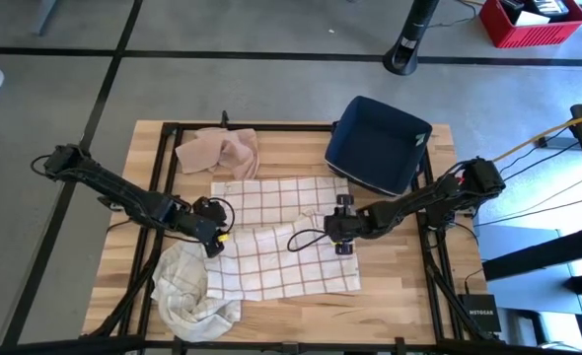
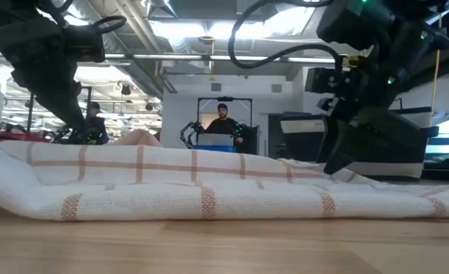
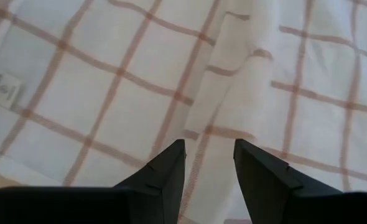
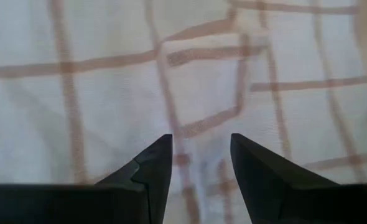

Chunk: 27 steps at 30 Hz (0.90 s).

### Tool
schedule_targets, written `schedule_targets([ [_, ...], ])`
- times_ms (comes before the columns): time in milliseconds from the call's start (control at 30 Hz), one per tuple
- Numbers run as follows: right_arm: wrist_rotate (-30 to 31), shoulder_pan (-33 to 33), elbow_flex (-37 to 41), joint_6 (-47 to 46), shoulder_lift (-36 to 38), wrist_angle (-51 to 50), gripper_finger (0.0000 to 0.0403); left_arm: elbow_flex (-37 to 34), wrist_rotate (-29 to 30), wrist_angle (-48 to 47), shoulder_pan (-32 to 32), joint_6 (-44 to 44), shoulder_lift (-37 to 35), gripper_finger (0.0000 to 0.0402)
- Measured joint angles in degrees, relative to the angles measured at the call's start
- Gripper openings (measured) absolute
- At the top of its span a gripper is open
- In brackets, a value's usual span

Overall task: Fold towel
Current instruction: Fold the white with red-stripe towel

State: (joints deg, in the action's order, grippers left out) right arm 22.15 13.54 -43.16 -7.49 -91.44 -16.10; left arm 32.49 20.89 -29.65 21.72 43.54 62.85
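A white towel point(image 1: 286, 237) with red-brown checks lies spread on the wooden table, with a raised crease point(image 3: 233, 81) running across it. My left gripper point(image 1: 218, 242) stands over the towel's left edge, slanting down. Its fingers point(image 3: 208, 144) are open with nothing between them, and a small label point(image 3: 0, 87) shows near that edge. My right gripper point(image 1: 342, 245) slants down over the towel's right part, also open point(image 4: 201, 138) and empty. In the low view the towel point(image 2: 209, 190) lies as a low, flat band on the table.
A beige cloth point(image 1: 220, 150) lies crumpled at the far left of the table. Another checked cloth point(image 1: 187, 291) is bunched at the near left corner. A dark blue bin point(image 1: 378, 143) stands at the far right. A person point(image 2: 223, 114) stands in the room behind.
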Motion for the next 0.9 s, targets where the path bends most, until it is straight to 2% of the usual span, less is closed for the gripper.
schedule_targets([
  [200,6.8,0.0,0.3,2.4,0.0,1.5,0.0164,0.0,1.4,-0.3,0.0,-0.1,0.0,0.0131],
  [333,6.2,0.0,0.3,4.7,-0.2,7.3,0.0149,0.0,1.4,-0.3,0.0,0.1,0.0,0.0131],
  [467,5.7,-0.5,0.2,4.9,-1.8,8.5,0.0112,0.0,1.4,-0.2,0.0,1.4,0.0,0.0131],
  [667,5.4,-0.3,0.0,3.7,-2.2,6.0,0.0012,-0.3,1.4,0.3,0.0,1.5,0.0,0.0131],
  [800,8.2,3.4,-2.1,0.2,1.1,1.2,0.0012,-0.3,1.4,0.2,0.0,1.5,0.0,0.0131],
  [900,9.1,9.4,-3.7,-3.2,4.6,-5.4,0.0006,-0.3,1.4,-0.1,0.0,1.5,0.0,0.0131],
])
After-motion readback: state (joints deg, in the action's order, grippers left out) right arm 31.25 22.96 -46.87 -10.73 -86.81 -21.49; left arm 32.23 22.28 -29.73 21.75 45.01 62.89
